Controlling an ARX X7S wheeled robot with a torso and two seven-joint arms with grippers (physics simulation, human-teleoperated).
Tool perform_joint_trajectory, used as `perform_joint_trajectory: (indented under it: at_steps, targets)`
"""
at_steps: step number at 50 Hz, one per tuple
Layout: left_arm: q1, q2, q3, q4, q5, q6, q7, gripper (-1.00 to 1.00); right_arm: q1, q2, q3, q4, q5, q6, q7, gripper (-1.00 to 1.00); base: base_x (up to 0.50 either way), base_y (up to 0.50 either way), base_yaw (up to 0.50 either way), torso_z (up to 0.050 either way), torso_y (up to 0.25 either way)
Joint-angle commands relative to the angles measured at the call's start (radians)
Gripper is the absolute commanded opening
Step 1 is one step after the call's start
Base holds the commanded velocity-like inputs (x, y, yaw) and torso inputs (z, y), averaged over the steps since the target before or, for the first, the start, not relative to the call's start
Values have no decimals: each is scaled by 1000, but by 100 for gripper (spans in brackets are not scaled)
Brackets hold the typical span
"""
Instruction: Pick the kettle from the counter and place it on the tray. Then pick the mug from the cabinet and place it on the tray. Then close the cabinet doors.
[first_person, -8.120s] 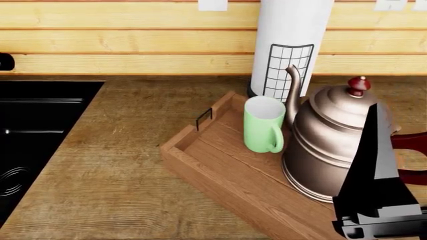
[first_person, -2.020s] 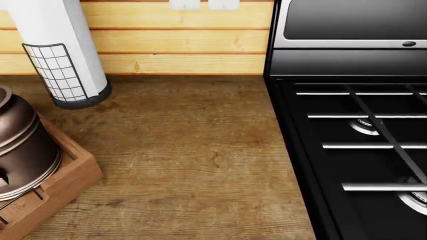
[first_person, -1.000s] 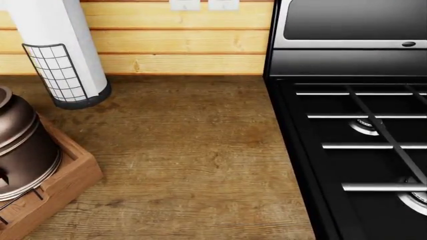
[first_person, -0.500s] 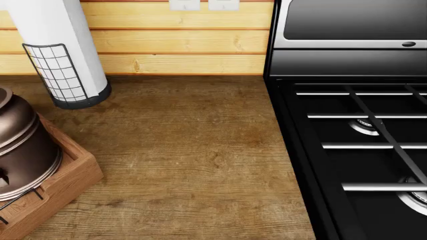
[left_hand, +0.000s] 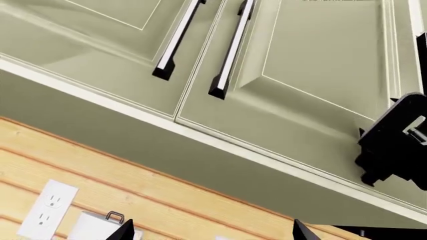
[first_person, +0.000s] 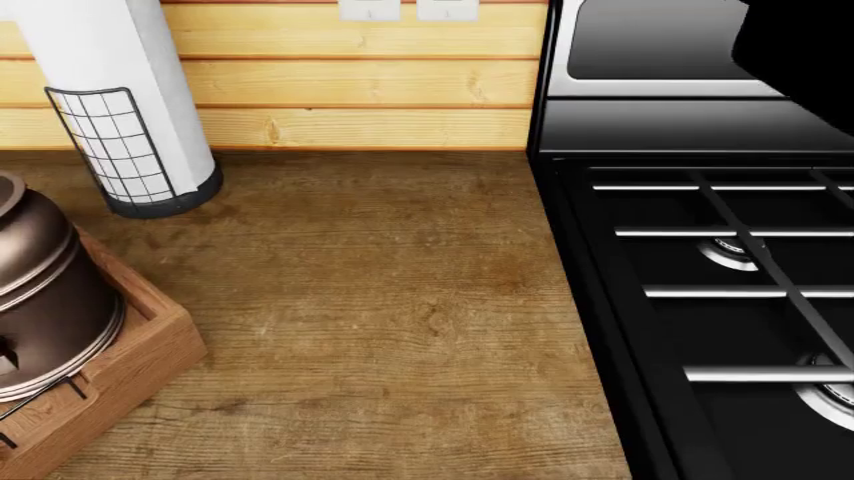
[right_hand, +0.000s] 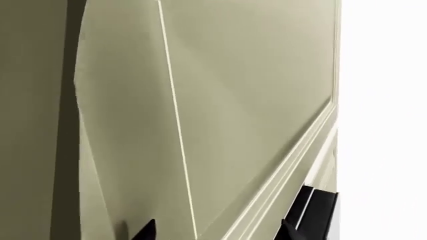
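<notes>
Kettle (first_person: 47, 300) sits in the tray (first_person: 127, 375) at far left, on the counter (first_person: 387, 300). Doors (left_hand: 293, 75) meet flush overhead. My left pincer (left_hand: 212, 232) is spread; my right (right_hand: 223, 231) too, against a panel.

Left gripper (left_hand: 212, 235) pointing upward, fingertips (left_hand: 127, 229) spread apart, nothing lying between them, right gripper (right_hand: 220, 231) also showing parted fingertips (right_hand: 145, 229) with an empty gap, dark arm link (first_person: 801, 45) crossing the head view's upper right corner.
</notes>
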Motion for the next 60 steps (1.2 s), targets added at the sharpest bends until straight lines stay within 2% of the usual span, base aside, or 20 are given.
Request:
perform_joint_trajectory:
  at_steps: [1, 15, 35, 47, 60]
  targets:
    - [12, 8, -17, -5, 6, -11, 14, 100, -132, 0, -71, 89, 228, -6, -118, 100, 0, 0, 0, 0, 0]
    - [18, 17, -27, -9, 21, -22, 32, 100, -173, 0, -55, 82, 98, 1, -180, 100, 0, 0, 0, 0, 0]
    - [30, 14, -23, 1, 29, -1, 43, 100, -90, 6, 4, 45, 168, 5, -133, 100, 4, 0, 0, 0, 0]
    - [14, 4, 61, 44, 43, 60, 24, 100, 14, 157, 167, -271, 188, 144, -71, 100, 1, 0, 0, 0, 0]
    - [-22, 2, 199, 97, 71, 133, -11, 100, 32, 292, 375, -670, 120, 364, -139, 100, 0, 0, 0, 0, 0]
